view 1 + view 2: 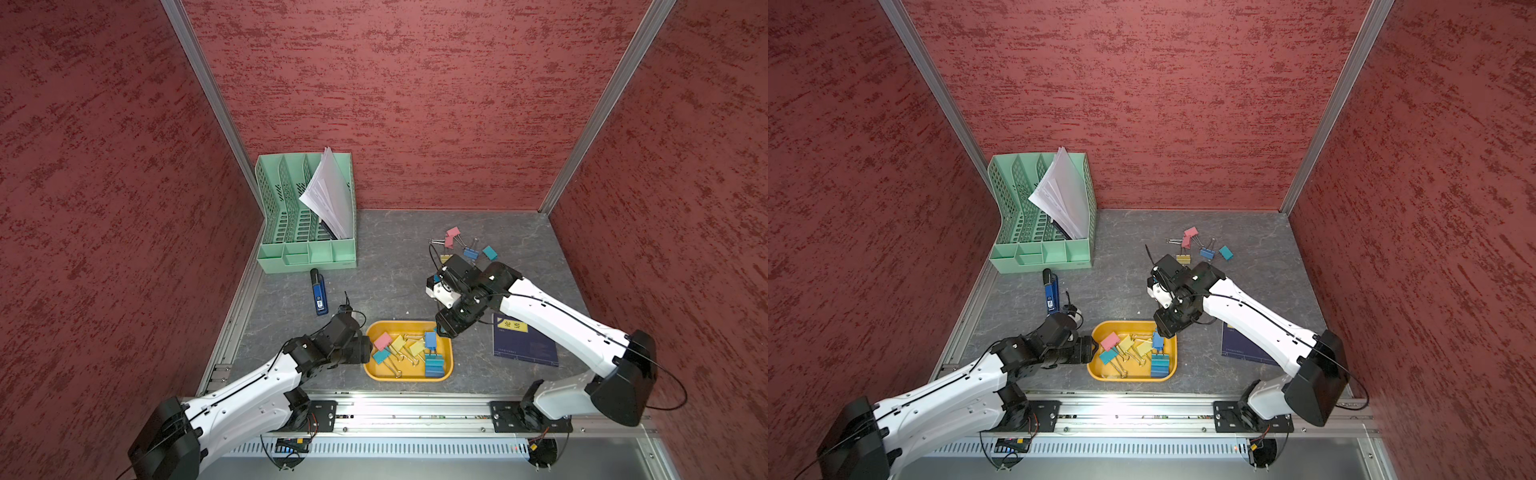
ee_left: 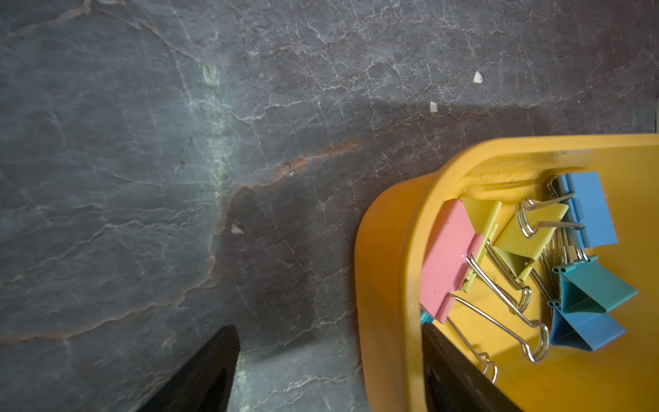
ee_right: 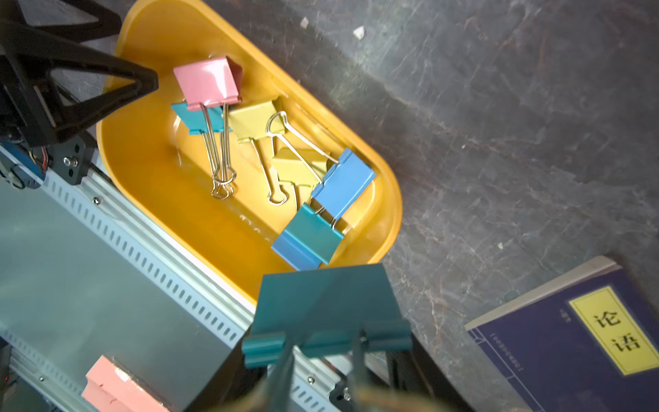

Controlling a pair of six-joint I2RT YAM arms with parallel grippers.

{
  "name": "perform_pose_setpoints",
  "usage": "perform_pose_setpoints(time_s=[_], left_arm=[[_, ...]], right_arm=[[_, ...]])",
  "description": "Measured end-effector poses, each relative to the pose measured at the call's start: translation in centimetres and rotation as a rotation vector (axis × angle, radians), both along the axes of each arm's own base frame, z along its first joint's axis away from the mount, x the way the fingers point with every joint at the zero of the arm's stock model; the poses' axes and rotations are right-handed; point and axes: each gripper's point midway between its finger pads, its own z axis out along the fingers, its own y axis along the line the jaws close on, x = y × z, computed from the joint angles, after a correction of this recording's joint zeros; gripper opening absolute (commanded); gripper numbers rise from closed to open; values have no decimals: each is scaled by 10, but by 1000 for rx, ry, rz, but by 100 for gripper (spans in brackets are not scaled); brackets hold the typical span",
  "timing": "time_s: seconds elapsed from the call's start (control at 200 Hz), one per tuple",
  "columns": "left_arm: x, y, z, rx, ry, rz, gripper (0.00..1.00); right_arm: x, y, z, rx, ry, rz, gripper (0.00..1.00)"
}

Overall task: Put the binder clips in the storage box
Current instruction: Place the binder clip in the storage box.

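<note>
Although about seven binder clips (image 1: 409,349) are already gathered in the storage box (image 1: 411,375), the task is judged to be only a little past halfway. One more, a teal clip (image 3: 321,303), is clamped by its wire handles in the right pincer (image 1: 444,328) and is held over the far right corner of the box, not yet released. Its folded back is turned away from the pincer and toward the box, and its long edge runs crosswise to the handles.

The box is set open side up at the near middle of the table (image 1: 395,257), with its long axis running left to right. Its left wall is straddled by the left pincer (image 2: 328,333), whose jaws are spread apart, one inside and one outside, and the wall does not appear to be squeezed.

Left to be moved are the loose clips bunched at the far right, well apart from the box. At least a pink clip (image 1: 1190,237), a yellow clip (image 1: 1183,258), a blue clip (image 1: 1206,252) and a second teal clip (image 1: 1226,252) are made out.
</note>
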Motion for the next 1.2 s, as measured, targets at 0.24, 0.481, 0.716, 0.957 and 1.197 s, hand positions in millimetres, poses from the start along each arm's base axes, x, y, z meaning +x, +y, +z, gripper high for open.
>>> perform_pose_setpoints(time_s=[0.24, 0.481, 0.716, 0.957, 1.197], left_arm=[[0, -1, 2, -10, -7, -2, 82], [0, -1, 2, -10, -7, -9, 82], [0, -1, 3, -12, -6, -7, 82], [1, -2, 7, -29, -20, -9, 82], [0, -3, 8, -38, -18, -13, 83]], right_arm=[[-17, 21, -23, -203, 134, 135, 49], [-15, 35, -36, -294, 208, 188, 50], [-31, 37, -56, -401, 288, 235, 52], [-36, 39, -73, -475, 320, 255, 62], [-25, 41, -69, -493, 269, 249, 89]])
